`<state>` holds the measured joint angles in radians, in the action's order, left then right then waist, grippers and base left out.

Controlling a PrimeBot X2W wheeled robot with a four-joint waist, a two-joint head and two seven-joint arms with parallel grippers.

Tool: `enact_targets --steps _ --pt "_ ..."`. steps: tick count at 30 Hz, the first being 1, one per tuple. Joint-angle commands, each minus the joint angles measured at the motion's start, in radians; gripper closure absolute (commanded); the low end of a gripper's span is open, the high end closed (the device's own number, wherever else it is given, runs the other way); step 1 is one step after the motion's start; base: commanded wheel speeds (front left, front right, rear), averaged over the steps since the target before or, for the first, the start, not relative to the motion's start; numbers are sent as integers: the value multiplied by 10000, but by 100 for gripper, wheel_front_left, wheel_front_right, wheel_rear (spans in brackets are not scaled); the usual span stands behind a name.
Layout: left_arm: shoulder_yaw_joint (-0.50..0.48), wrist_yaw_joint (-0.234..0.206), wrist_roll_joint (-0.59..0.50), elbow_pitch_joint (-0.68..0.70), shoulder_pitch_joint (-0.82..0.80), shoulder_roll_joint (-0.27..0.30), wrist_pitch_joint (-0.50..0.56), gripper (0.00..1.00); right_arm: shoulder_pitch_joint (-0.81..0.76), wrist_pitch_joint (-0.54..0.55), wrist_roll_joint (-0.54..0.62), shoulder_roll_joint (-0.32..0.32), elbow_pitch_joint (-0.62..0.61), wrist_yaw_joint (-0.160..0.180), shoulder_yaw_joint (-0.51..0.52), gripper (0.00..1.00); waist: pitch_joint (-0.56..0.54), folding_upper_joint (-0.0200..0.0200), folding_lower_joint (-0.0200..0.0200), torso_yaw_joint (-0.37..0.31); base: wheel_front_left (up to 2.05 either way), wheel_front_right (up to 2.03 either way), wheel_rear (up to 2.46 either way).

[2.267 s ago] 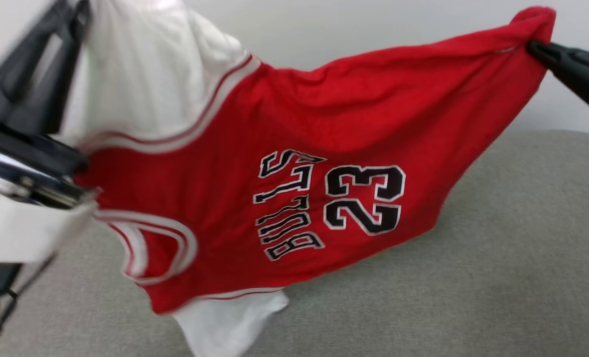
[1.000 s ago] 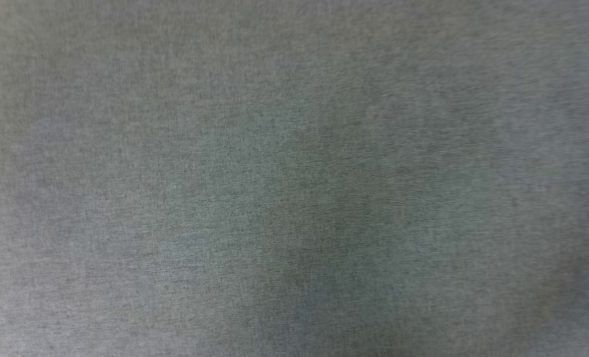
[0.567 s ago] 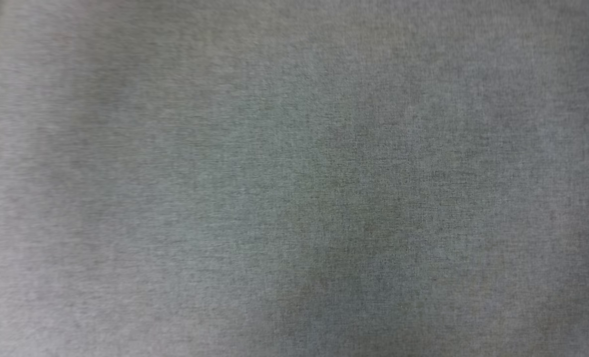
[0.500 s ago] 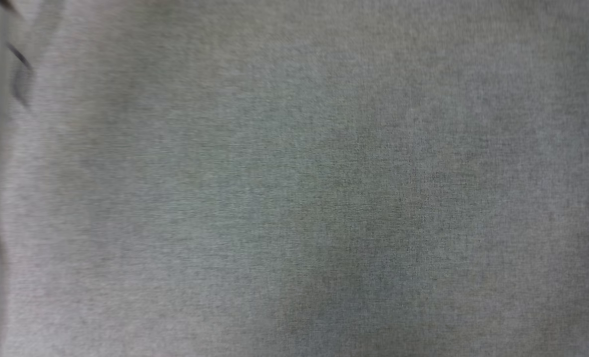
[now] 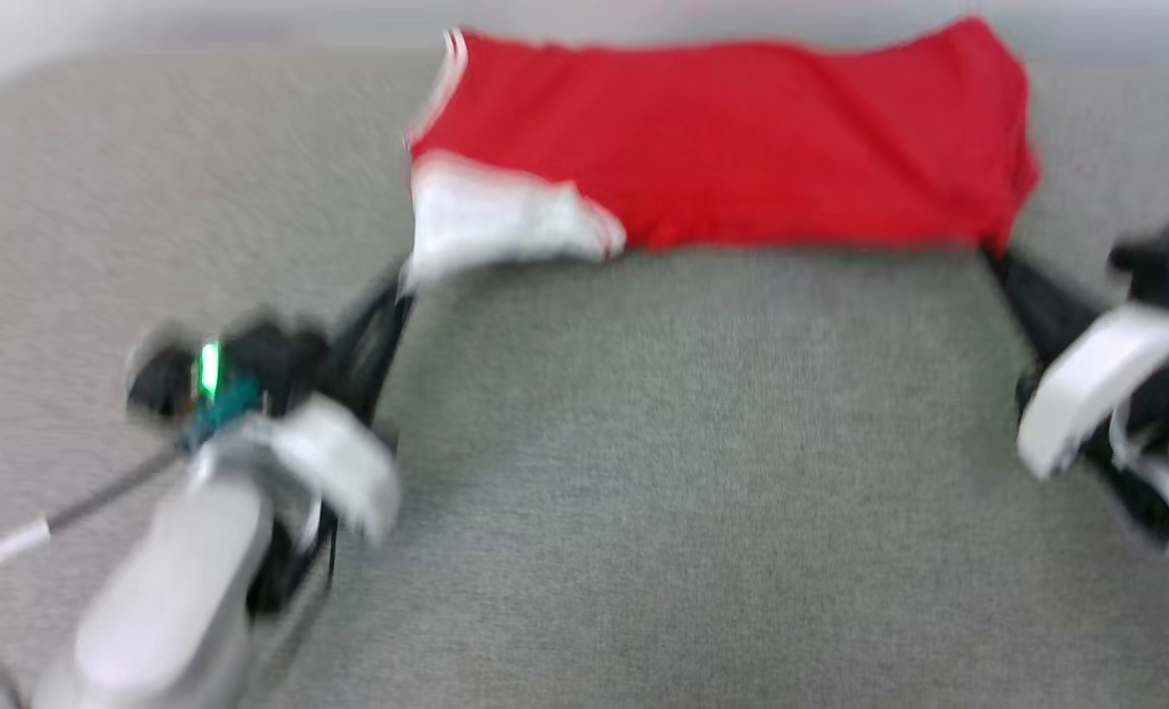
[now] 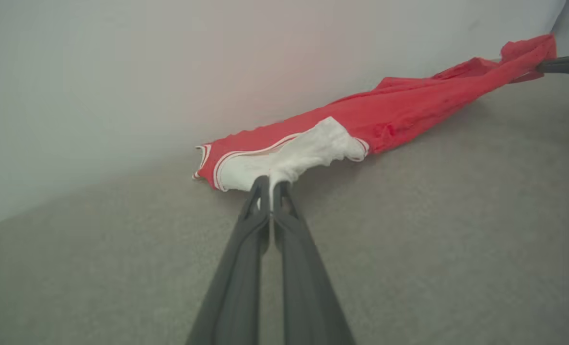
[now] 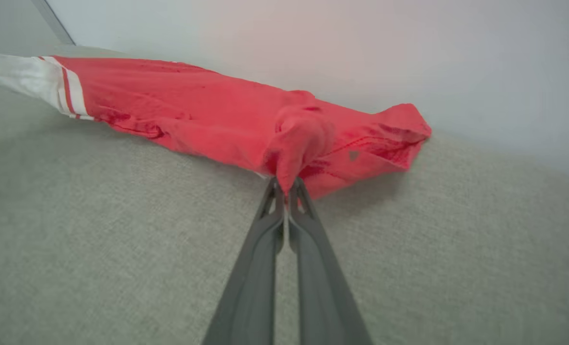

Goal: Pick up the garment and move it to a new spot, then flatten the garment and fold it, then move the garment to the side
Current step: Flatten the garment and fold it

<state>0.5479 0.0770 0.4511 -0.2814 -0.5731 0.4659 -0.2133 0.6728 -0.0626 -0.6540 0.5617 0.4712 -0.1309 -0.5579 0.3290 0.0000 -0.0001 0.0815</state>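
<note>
The garment [image 5: 732,158], a red shirt with a white sleeve and striped trim, is held up, stretched sideways near the far edge of the grey surface, its print hidden. My left gripper [image 5: 405,281] is shut on the white sleeve at the shirt's left end; in the left wrist view the garment [image 6: 385,115] runs off to the upper right from my left gripper [image 6: 271,184]. My right gripper [image 5: 988,251] is shut on the red corner at the right end. In the right wrist view the garment [image 7: 193,115] bunches at my right gripper [image 7: 284,184]. The head view is blurred.
A grey fabric surface [image 5: 682,473] spreads between both arms toward me. A pale wall [image 6: 121,72] rises just behind the shirt. A grey cable [image 5: 62,517] trails from my left wrist at the lower left.
The head camera has swung from a close look at the grey surface to the whole scene. The shirt, held up in the air earlier, is now held lower over the surface, gripped at both ends.
</note>
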Motion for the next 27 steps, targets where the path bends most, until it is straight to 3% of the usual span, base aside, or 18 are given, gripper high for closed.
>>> enact_targets --steps 1,7,15,27 --pt "52 -63 439 251 995 245 473 100 -655 -87 -232 176 -191 4 -227 100 -1065 0 1 279 0 0 0" --pt "-63 -571 1275 2075 3539 1402 1735 100 -2295 -51 -1003 617 -487 5 -491 100 -1980 0 1 337 0 0 0" --pt "25 -1363 2269 4257 6187 2280 2982 100 -4222 348 -2377 1078 -1293 4 -566 100 -2843 0 1 191 0 0 0" --pt "167 -1516 4171 5824 8587 3277 4383 100 -6753 952 -3202 2047 -2942 4 -123 100 -3230 0 1 -123 0 0 0"
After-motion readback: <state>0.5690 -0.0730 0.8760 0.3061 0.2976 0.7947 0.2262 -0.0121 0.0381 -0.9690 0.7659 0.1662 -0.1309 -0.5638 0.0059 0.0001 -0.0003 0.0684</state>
